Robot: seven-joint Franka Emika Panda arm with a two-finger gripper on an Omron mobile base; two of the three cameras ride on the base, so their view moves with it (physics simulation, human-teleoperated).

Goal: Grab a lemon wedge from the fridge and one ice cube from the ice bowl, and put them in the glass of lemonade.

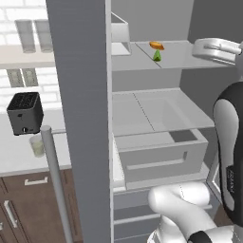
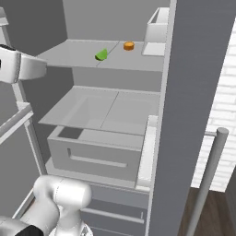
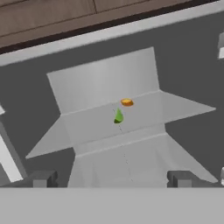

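Note:
The fridge (image 1: 80, 118) stands open, its grey door swung out toward me. On its upper shelf lies the small green-yellow lemon wedge (image 1: 156, 56) (image 2: 102, 55) (image 3: 118, 116). My gripper (image 3: 111, 179) is open, its two dark fingertips (image 3: 41, 178) wide apart with nothing between them. It is aimed at the wedge from some way in front of the shelf. My white hand (image 1: 214, 50) (image 2: 20, 64) hovers at shelf height by the fridge's open side. The glass of lemonade (image 1: 37, 146) stands on the counter left of the door, below the toaster. The ice bowl and ice cube are out of view.
A small orange round thing (image 1: 156, 45) (image 3: 127, 102) sits just behind the wedge. Below are a second shelf (image 1: 156, 111) and a pulled-out drawer (image 1: 161, 154). A black toaster (image 1: 24, 113) and two tall grey glasses (image 1: 34, 35) are left of the door, whose bar handle (image 1: 54, 180) juts forward.

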